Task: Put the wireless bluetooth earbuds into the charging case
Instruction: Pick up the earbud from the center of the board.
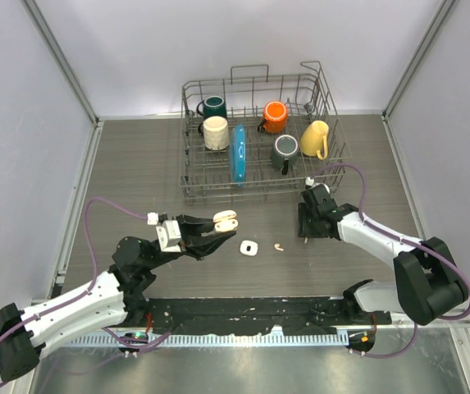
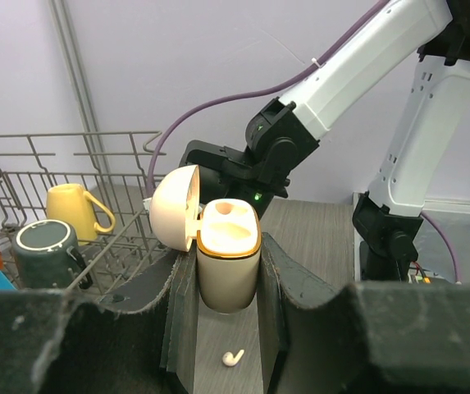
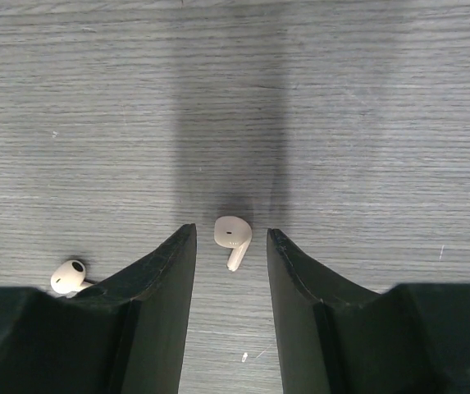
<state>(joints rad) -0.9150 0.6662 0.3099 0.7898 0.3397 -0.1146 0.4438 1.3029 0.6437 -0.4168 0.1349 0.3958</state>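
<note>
My left gripper (image 1: 222,223) is shut on a cream charging case (image 2: 228,263) with a gold rim and holds it upright above the table, its lid (image 2: 175,207) hinged open to the left. The case also shows in the top view (image 1: 225,219). One white earbud (image 2: 232,357) lies on the table under the case. My right gripper (image 1: 307,232) points down at the table, open, with a white earbud (image 3: 233,235) lying between its fingers (image 3: 169,271), untouched. Another earbud (image 3: 69,277) lies to its left. In the top view an earbud (image 1: 278,245) and a small white piece (image 1: 249,248) lie between the two grippers.
A wire dish rack (image 1: 192,190) stands at the back, holding teal (image 1: 213,106), cream (image 1: 215,132), orange (image 1: 275,116), grey (image 1: 285,149) and yellow (image 1: 316,138) mugs and a blue plate (image 1: 238,153). Grey walls close in both sides. The right arm (image 2: 358,57) shows beyond the case.
</note>
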